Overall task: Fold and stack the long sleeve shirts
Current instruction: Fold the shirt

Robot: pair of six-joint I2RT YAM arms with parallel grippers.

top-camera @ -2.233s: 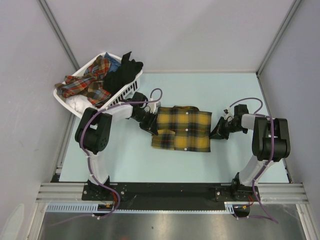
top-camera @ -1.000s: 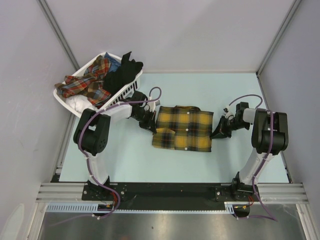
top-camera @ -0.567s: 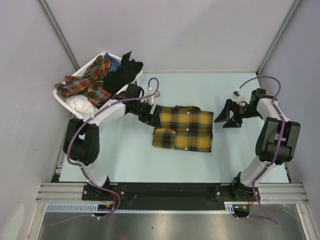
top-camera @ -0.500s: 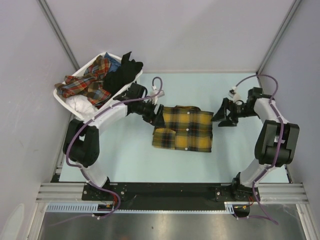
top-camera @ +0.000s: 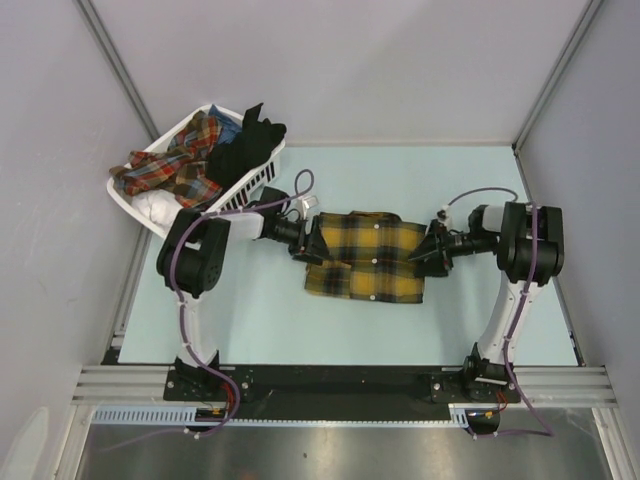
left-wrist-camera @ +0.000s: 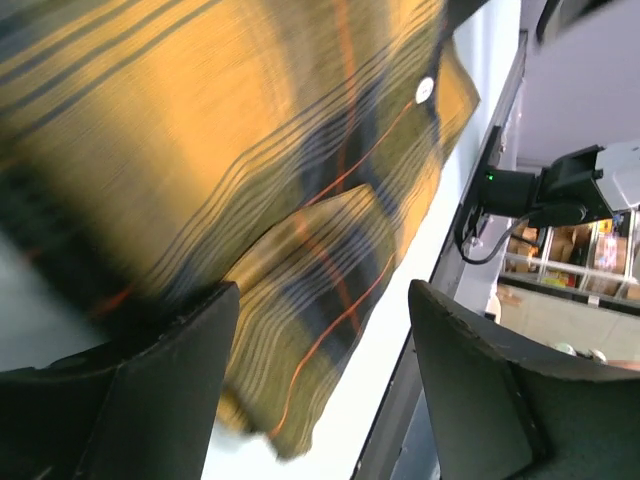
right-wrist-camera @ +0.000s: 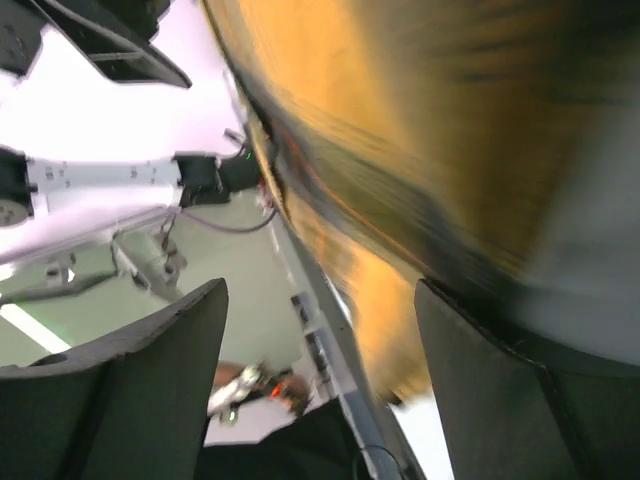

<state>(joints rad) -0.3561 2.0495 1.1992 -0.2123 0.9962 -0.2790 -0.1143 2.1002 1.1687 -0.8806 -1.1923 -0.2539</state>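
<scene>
Jaws wide, the left pincer (top-camera: 311, 241) and right pincer (top-camera: 421, 257) flank the plaid shirt (top-camera: 366, 256), flat on the table (top-camera: 400, 180); light, limp cloth, probably best pinched at its side edges

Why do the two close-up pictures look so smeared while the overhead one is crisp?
Top external view: evenly lit, sharp, the plaid shirt crisp with faint shadows. Left wrist view: cloth smears toward the left, sharper near the white button. Right wrist view: heavy streaking, background washed out. Probably those cameras sit very close to the cloth.
</scene>
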